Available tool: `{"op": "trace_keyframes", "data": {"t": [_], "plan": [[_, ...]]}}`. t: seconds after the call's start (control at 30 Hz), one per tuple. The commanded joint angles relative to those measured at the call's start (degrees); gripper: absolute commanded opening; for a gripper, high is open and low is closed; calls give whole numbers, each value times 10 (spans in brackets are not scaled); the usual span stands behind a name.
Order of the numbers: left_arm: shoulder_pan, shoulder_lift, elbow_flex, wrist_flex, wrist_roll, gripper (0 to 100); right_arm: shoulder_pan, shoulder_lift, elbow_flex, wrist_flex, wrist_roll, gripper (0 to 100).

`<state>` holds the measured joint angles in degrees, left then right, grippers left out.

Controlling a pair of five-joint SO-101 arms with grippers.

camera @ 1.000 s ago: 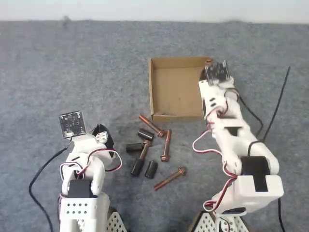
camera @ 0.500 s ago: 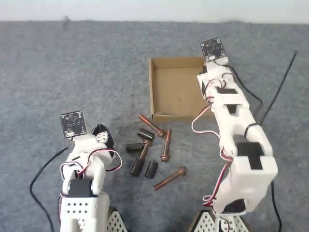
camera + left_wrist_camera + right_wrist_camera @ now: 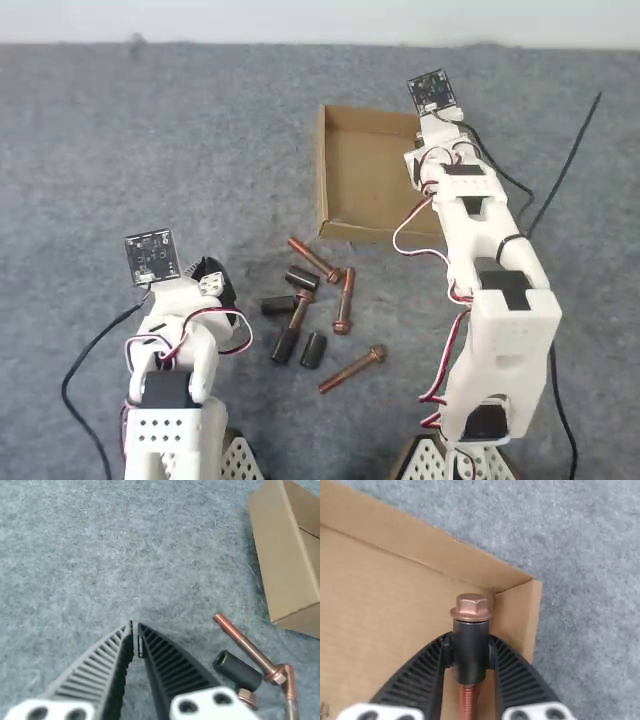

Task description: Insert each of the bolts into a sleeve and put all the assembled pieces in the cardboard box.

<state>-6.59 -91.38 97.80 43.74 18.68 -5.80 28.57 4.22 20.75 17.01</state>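
Note:
My right gripper [image 3: 469, 641] is shut on an assembled piece [image 3: 468, 652], a black sleeve with a copper bolt through it, head [image 3: 471, 608] up. It hangs over the inside of a far corner of the cardboard box [image 3: 380, 610]. From above, the right arm [image 3: 465, 205] stretches along the right wall of the box [image 3: 365, 180]. Several loose copper bolts [image 3: 345, 300] and black sleeves [image 3: 301, 278] lie in a cluster on the carpet in front of the box. My left gripper [image 3: 135, 628] is shut and empty, low over bare carpet beside a bolt [image 3: 246, 648] and a sleeve [image 3: 237, 670].
Grey carpet [image 3: 150, 140] covers the whole table, with open room to the left and behind the box. The left arm [image 3: 175, 330] sits folded near the front left. A black cable [image 3: 565, 180] runs along the right side.
The right arm has lowered the assembled piece over the box's far right corner. The box has shifted a little to the right. The left arm has not moved.

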Motion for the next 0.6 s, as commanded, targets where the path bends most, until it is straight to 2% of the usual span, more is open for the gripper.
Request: {"op": "trace_keyframes", "data": {"t": [0.0,0.13,0.37,0.57], "plan": [[-3,-11,-8,-18,-9,11,2,-15,-40,1,4,93],[-3,-11,-8,-18,-9,12,2,-15,-40,1,4,128],[-3,-11,-8,-18,-9,12,0,-48,-36,4,4,63],[-3,-11,-8,-18,-10,12,-10,-151,-36,114,4,7]]}}
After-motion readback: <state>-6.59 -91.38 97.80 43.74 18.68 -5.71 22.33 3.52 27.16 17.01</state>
